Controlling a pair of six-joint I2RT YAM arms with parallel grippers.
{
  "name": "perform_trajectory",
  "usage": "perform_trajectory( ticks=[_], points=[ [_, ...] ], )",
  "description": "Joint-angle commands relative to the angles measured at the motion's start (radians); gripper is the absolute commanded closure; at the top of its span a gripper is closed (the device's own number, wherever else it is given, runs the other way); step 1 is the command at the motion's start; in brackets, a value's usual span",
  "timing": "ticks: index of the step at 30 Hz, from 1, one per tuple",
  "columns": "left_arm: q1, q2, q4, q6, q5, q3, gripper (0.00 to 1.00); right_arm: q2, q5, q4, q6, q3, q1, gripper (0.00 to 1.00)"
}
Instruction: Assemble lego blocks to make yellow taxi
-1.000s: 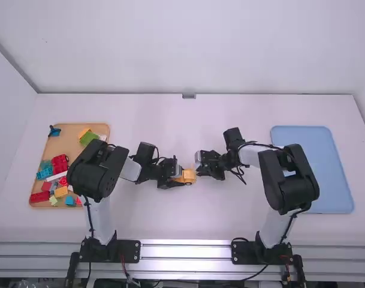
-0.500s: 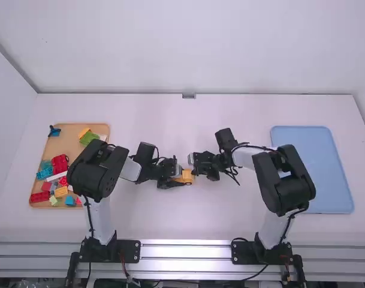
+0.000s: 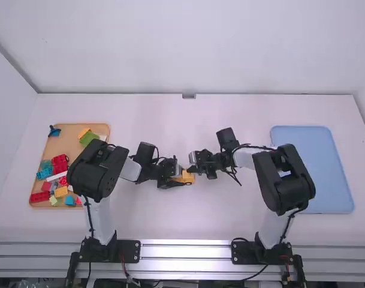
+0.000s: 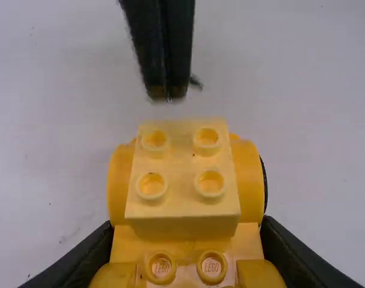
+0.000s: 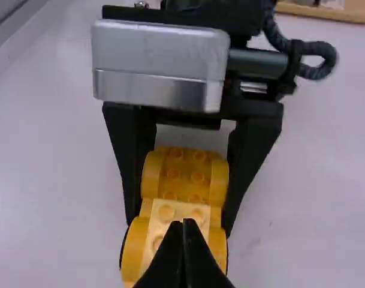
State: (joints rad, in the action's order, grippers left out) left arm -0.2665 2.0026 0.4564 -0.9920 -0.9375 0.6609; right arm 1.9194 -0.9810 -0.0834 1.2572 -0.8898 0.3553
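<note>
The left tool (image 3: 184, 179) pinches the yellow block build (image 4: 182, 210); the right tool (image 3: 192, 170) is pressed together.

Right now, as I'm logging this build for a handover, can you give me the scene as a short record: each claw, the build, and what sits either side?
build: yellow lego assembly, a paler four-stud brick on it
left claw: left claw clamped on the build, one finger each side
right claw: right claw empty, fingertips together, close to the build
left side: wooden tray holding red, blue, green, yellow and other bricks
right side: blue tray, partly behind the right arm
</note>
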Motion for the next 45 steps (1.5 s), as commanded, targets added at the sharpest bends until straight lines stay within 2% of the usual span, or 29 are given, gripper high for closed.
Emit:
perform_trajectory(
  ticks=[1, 4, 9, 14, 17, 19, 20, 23, 24, 27, 31, 32, 34, 37, 38, 39, 40, 41, 45],
  points=[
    [-0.008, 0.016, -0.007, -0.018, 0.037, -0.014, 0.73, 0.037, 0.137, 0.018, -0.118, 0.011, 0.035, 1.0],
    [-0.009, 0.016, -0.007, -0.018, 0.037, -0.014, 0.75, 0.045, 0.268, -0.006, -0.139, 0.011, 0.077, 1.0],
    [-0.008, 0.016, -0.007, -0.018, 0.037, -0.014, 0.76, 0.045, 0.335, -0.077, -0.076, 0.012, 0.08, 1.0],
    [-0.008, 0.016, -0.007, -0.018, 0.037, -0.014, 0.74, 0.033, 0.219, -0.048, -0.064, -0.007, 0.047, 1.0],
    [-0.008, 0.016, -0.003, 0.001, 0.038, -0.011, 0.71, -0.005, 0.08, -0.085, -0.068, -0.042, -0.013, 0.98],
    [-0.008, 0.016, -0.019, 0.0, 0.038, 0.003, 0.71, -0.029, -0.01, -0.116, -0.085, -0.068, -0.072, 0.79],
    [-0.008, 0.016, -0.025, 0.0, 0.039, 0.009, 0.71, -0.032, -0.023, -0.117, -0.093, -0.072, -0.086, 0.76],
    [-0.008, 0.016, -0.082, -0.001, 0.04, 0.057, 0.72, -0.053, -0.038, -0.108, -0.137, -0.078, -0.166, 0.52],
    [-0.008, 0.016, -0.086, 0.0, 0.04, 0.061, 0.72, -0.055, -0.036, -0.108, -0.137, -0.077, -0.17, 0.5],
    [-0.008, 0.016, -0.112, -0.031, 0.038, 0.093, 0.72, -0.058, -0.023, -0.109, -0.136, -0.074, -0.2, 0.29],
    [-0.009, 0.016, -0.116, -0.027, 0.038, 0.105, 0.69, -0.058, -0.021, -0.112, -0.136, -0.074, -0.219, 0.15],
    [-0.01, 0.016, -0.116, -0.027, 0.039, 0.104, 0.69, -0.058, -0.021, -0.112, -0.136, -0.074, -0.219, 0.15],
    [-0.009, 0.016, -0.117, -0.026, 0.041, 0.101, 0.63, -0.058, -0.021, -0.11, -0.135, -0.074, -0.216, 0.02],
    [-0.009, 0.016, -0.117, -0.026, 0.037, 0.096, 0.56, -0.058, -0.021, -0.105, -0.135, -0.074, -0.215, 0.01],
    [-0.009, 0.016, -0.117, -0.025, 0.037, 0.094, 0.4, -0.058, -0.021, -0.103, -0.135, -0.074, -0.218, 0.01],
    [-0.009, 0.016, -0.116, -0.027, 0.037, 0.09, 0.16, -0.058, -0.021, -0.1, -0.135, -0.074, -0.218, 0.01],
    [-0.008, 0.016, -0.116, -0.026, 0.037, 0.09, 0.04, -0.058, -0.022, -0.098, -0.135, -0.074, -0.218, 0.02],
    [-0.008, 0.016, -0.116, -0.026, 0.037, 0.09, 0.01, -0.058, -0.022, -0.097, -0.135, -0.074, -0.218, 0.01],
    [-0.006, 0.008, -0.112, 0.043, 0.037, 0.098, 0.01, -0.058, -0.042, -0.081, -0.143, -0.074, -0.218, 0.01]
  ],
)
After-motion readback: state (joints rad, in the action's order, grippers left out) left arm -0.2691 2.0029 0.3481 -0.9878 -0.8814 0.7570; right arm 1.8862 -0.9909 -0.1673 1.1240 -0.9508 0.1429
